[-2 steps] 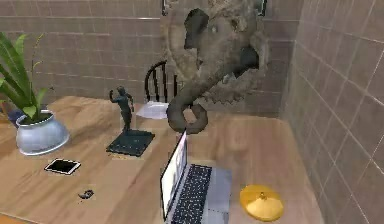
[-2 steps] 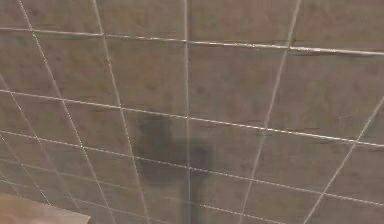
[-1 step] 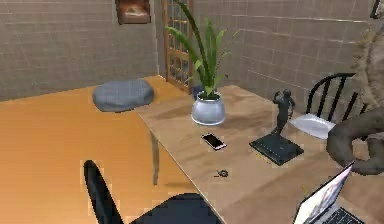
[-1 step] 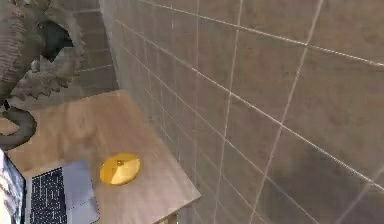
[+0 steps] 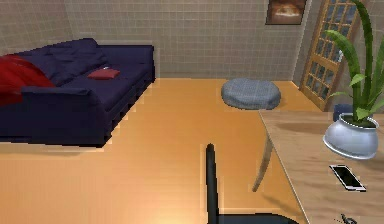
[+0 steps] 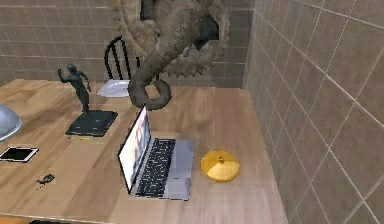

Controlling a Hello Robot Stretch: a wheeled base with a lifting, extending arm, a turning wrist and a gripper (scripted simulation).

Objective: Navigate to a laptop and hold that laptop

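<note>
Laptop [image 6: 155, 160] lid up, screen unreadable; yellow disc [image 6: 221, 166] just beside it, dark statuette [image 6: 84, 98] near, phone [image 6: 17, 154] well apart. Gripper fingers: can't tell.

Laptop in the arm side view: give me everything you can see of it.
The laptop is a slim silver-grey clamshell, lid up, with a lit pale screen facing the view's right and a dark keyboard on its base. It lies flat on the wooden table. Nothing rests on it. A yellow round thing sits right of it in the view, apart; a dark statuette stands beyond its lid.
</note>
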